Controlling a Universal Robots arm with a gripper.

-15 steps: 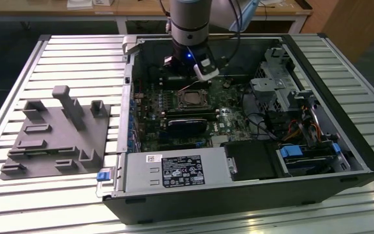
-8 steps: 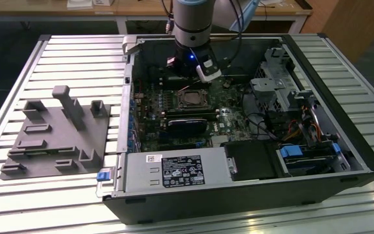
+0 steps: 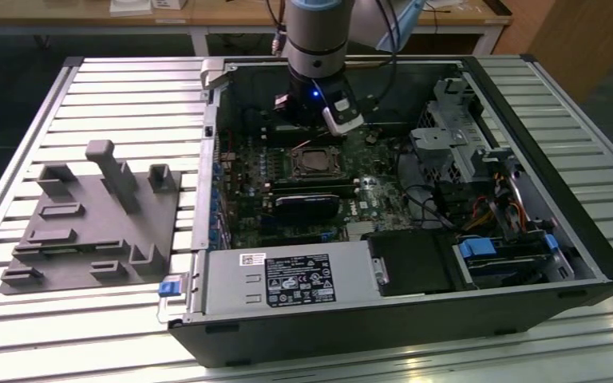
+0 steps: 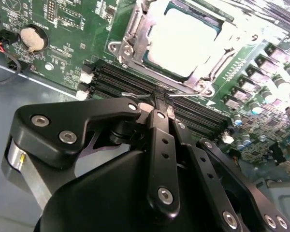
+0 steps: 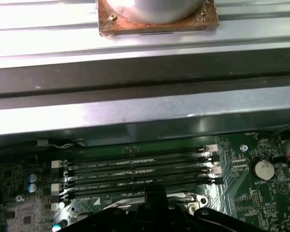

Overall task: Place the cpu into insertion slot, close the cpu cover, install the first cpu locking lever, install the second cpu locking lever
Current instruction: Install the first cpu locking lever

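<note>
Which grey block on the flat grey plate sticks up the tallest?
The T-shaped post in the middle of the plate, toward its far side in the exterior view. It rises well above the short blocks around it.

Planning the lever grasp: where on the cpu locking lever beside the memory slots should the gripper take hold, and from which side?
Probably the straight wire run of the locking lever, coming from above the board and straddling it crosswise. It is thin and lies low between the cpu cover and the memory slots, so a sideways approach looks blocked.
</note>
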